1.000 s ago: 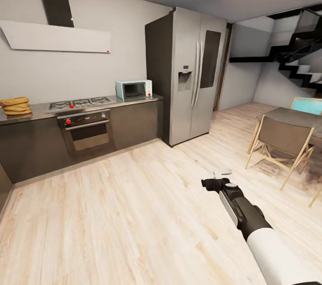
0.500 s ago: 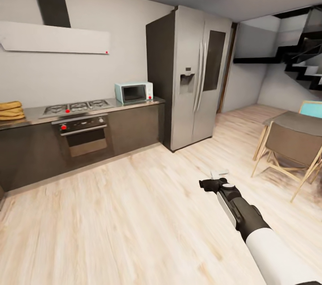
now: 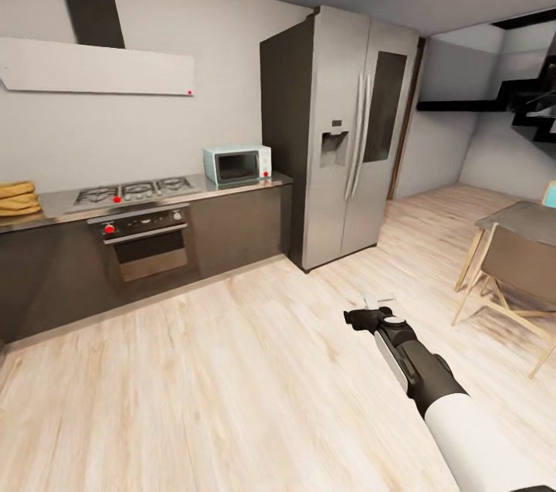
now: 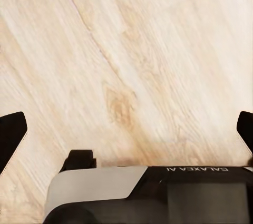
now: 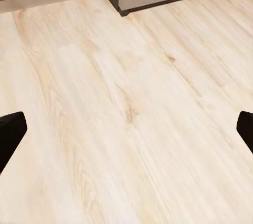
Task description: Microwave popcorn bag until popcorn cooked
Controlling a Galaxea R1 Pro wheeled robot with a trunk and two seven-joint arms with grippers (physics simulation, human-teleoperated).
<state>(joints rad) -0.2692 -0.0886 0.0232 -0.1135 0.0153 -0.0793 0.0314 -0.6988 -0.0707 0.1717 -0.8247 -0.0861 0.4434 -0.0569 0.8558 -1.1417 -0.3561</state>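
Nearest, the right gripper [image 3: 375, 308] reaches out low over the wooden floor [image 3: 232, 368], arm extended forward, fingers spread wide with nothing between them. The left gripper [image 4: 126, 129] also gapes wide, aimed at bare boards. Farther off, the countertop [image 3: 232, 187] carries the pale blue microwave [image 3: 237, 164]. Far along it from the microwave, past the hob [image 3: 135, 191], sits the popcorn bag [image 3: 17, 198]: likely light, crumpled, easily crushed, best pinched gently at its rolled rim.

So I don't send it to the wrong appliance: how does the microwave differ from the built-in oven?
The microwave is small, pale blue and stands on top of the countertop, near the fridge; the built-in oven is larger, dark and steel, set into the cabinets below the hob. The oven has silvery knobs and a red dot above its door; the microwave's red dot sits beside its door. Both doors are shut, with dark glass.
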